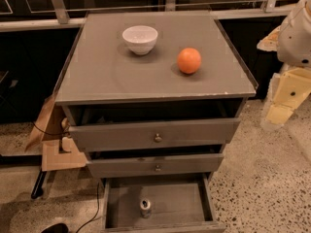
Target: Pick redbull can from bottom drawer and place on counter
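At the far left, brown cardboard (54, 149) is seen leaning on the floor beside the cabinet; next comes the counter (97, 79), on which a white bowl (140, 39) is set towards the back; below it, the two upper drawers (146, 136) are pulled out a little, and the bottom drawer (208, 204) is drawn out fully; the redbull can (146, 208) is stood upright on the drawer floor, near the front and slightly left of centre, touched by nothing; further right on the counter an orange (189, 60) is placed, well apart from the bowl; at the right edge the pale arm is held off to the side of the cabinet, with the gripper (285, 98) taken to be its yellowish end, level with the top drawer and well apart from the can; the gripper is fully open; the task is judged to be barely begun: the drawer is already open, but the reach, the grasp, the lift and the placing on the counter are all left to be done.
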You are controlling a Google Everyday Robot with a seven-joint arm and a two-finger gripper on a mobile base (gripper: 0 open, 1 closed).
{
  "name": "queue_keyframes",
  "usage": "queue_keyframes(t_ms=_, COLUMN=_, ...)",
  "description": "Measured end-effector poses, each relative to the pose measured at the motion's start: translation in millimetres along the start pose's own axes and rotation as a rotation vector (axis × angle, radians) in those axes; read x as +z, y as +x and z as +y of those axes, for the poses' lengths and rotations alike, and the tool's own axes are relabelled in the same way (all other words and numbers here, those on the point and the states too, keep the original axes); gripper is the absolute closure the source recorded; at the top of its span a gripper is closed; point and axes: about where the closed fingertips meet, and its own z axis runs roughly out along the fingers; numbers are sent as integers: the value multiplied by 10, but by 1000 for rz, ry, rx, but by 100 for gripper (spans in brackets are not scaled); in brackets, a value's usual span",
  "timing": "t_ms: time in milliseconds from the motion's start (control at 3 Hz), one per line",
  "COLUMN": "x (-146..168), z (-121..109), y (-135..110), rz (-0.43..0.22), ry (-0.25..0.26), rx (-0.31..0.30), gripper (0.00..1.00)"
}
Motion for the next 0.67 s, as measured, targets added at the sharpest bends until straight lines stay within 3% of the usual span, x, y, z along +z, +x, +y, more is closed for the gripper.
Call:
queue_keyframes(t_ms=333, x=0, z=0, y=0, rz=0, ry=0, rx=0, gripper=0)
queue_keyframes(t_ms=667, x=0, z=0, y=0, rz=0, ry=0, rx=0, gripper=19)
